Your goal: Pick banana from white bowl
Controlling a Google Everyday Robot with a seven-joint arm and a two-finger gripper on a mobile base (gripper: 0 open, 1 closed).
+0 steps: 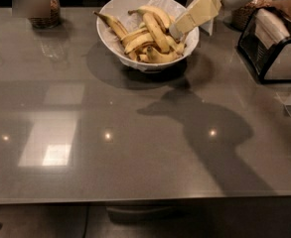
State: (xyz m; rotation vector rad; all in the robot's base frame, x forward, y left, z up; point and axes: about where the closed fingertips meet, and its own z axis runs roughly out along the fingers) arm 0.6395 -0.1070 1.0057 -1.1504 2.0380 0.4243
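Observation:
The white bowl [116, 10] stands at the far middle of the grey table and holds several yellow bananas [154, 29] with brown spots, piled together. My gripper [177, 29] reaches in from the upper right. Its cream-coloured fingers [197, 13] slant down to the left, with the tips over the bowl's right side, just above the bananas. I see nothing held in it.
A glass jar [41, 9] with dark contents stands at the far left. A black napkin holder [271, 43] stands at the right, a glass jar behind it. The arm's shadow [204, 133] falls on the table [110, 148] in front of the bowl.

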